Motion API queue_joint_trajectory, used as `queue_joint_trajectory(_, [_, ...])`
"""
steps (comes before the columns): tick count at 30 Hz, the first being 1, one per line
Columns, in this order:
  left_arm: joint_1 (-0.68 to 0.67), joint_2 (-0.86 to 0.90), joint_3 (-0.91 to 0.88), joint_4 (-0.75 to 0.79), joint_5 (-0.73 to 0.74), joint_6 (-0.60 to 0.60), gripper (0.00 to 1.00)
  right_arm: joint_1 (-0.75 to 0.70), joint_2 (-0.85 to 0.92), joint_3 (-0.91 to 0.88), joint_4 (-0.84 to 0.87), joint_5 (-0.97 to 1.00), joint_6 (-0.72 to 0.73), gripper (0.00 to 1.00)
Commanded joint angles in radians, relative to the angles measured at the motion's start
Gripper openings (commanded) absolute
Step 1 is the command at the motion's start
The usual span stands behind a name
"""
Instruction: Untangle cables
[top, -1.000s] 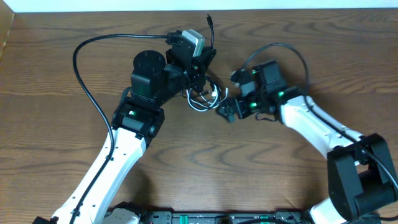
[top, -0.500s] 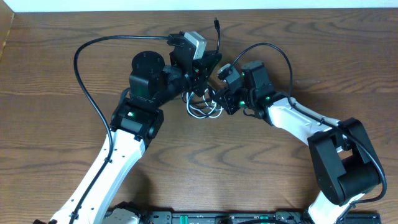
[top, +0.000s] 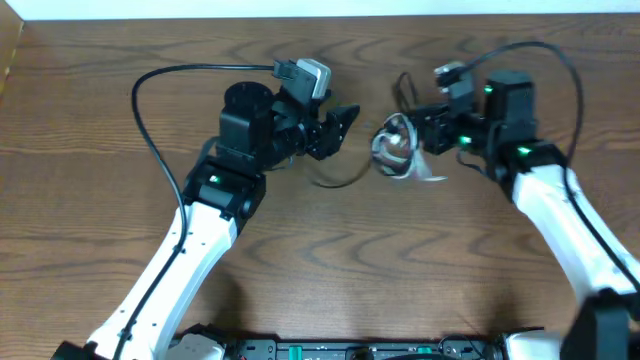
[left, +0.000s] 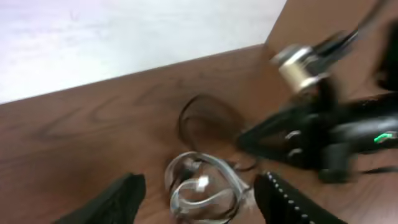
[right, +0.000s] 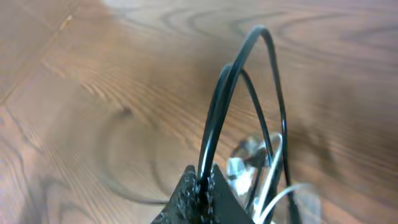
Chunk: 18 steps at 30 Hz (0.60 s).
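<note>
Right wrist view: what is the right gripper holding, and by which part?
The right gripper has its fingers shut on the black cable, pinching the base of its upright loop. The left gripper is open, holding nothing.

Lab bench — twin robot arms (top: 180, 240), wood-grain table (top: 60, 200), white wall (left: 124, 37).

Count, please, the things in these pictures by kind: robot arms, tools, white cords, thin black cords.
Robot arms: 2, left arm and right arm.
Tools: 2, left tool open, right tool shut on the black cord.
White cords: 1, the white cord, looped.
Black cords: at least 1; the dark arc lying apart may be a second.
Total: at least 6.
</note>
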Motion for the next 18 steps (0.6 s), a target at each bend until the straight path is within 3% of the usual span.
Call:
queue_joint_trajectory(1, [0.005, 0.068, 0.023, -0.048, -0.009, -0.002, 0.91, -0.049, -0.116, -0.002, -0.055, 0.037, 0.013, 0.01])
queue_joint_trajectory(3, [0.003, 0.114, 0.023, -0.099, 0.003, -0.002, 0.92, -0.074, -0.163, -0.002, -0.084, 0.037, 0.011, 0.01])
queue_joint_trajectory(6, [0.003, 0.167, 0.023, -0.109, 0.160, -0.002, 0.93, -0.087, -0.170, -0.002, -0.103, 0.053, 0.008, 0.01])
queue_joint_trajectory(11, [-0.003, 0.290, 0.019, -0.104, 0.288, 0.035, 0.93, -0.087, -0.170, -0.002, -0.098, 0.051, 0.017, 0.01])
queue_joint_trajectory(18, [-0.101, 0.419, 0.019, 0.005, 0.290, 0.050, 0.93, -0.084, -0.170, -0.002, -0.097, 0.016, 0.045, 0.01])
